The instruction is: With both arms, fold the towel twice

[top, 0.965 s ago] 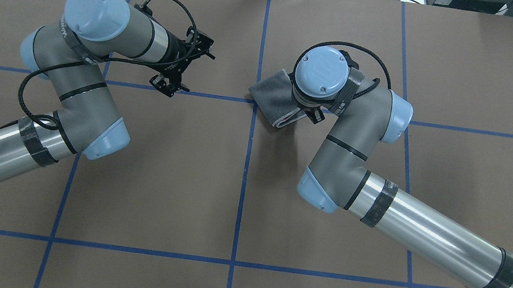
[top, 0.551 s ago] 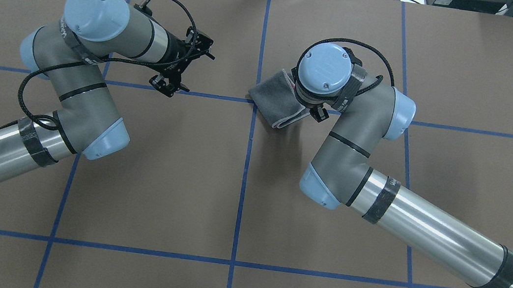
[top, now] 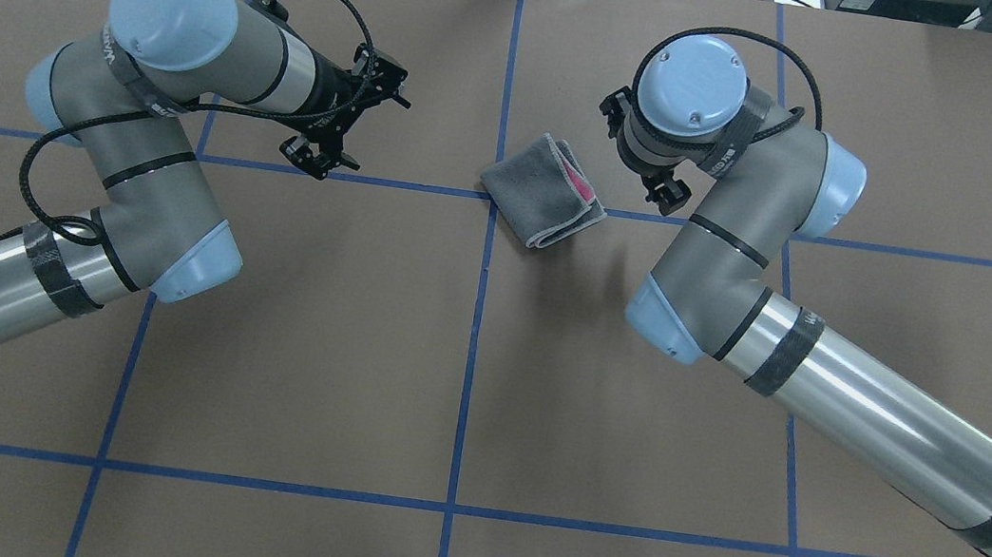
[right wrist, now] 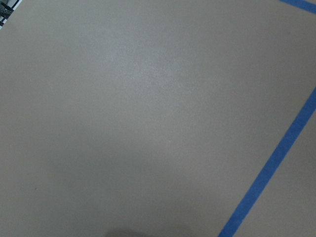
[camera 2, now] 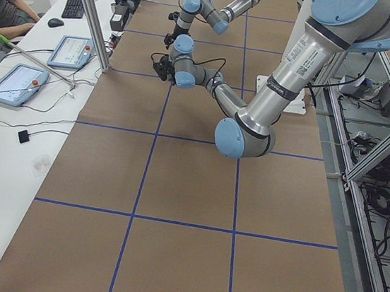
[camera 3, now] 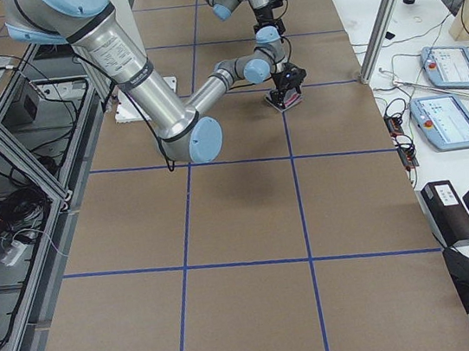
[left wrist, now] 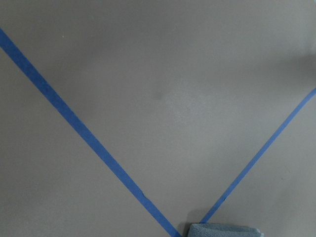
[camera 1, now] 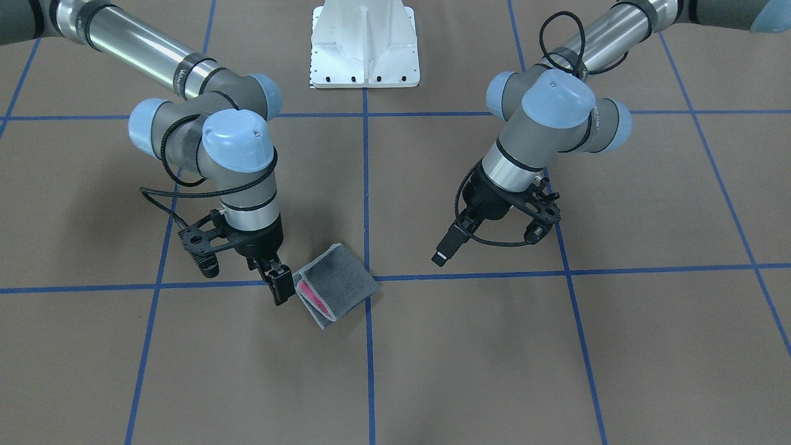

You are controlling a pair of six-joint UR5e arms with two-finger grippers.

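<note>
The towel (top: 538, 193) lies folded into a small packet on the brown table, just right of the centre tape line. Its dark grey face is outward and a pink sliver (camera 1: 309, 290) shows at the open edge. In the front view my right gripper (camera 1: 279, 281) hangs just beside that edge, clear of the cloth, with its jaws fully open and empty. My left gripper (camera 1: 440, 254) hovers above the table well to the other side, fully open and empty. The left wrist view shows only a towel corner (left wrist: 223, 230) at its bottom edge. The right wrist view shows bare table.
The white pedestal base (camera 1: 364, 49) stands at the robot's edge of the table. Blue tape lines (top: 472, 352) form a grid on the brown paper. Tablets (camera 3: 446, 67) and cables lie on a side bench beyond the far edge.
My right arm has moved off the towel, away to the right and far side, leaving the folded towel uncovered with pink now showing. The left arm rose slightly.
</note>
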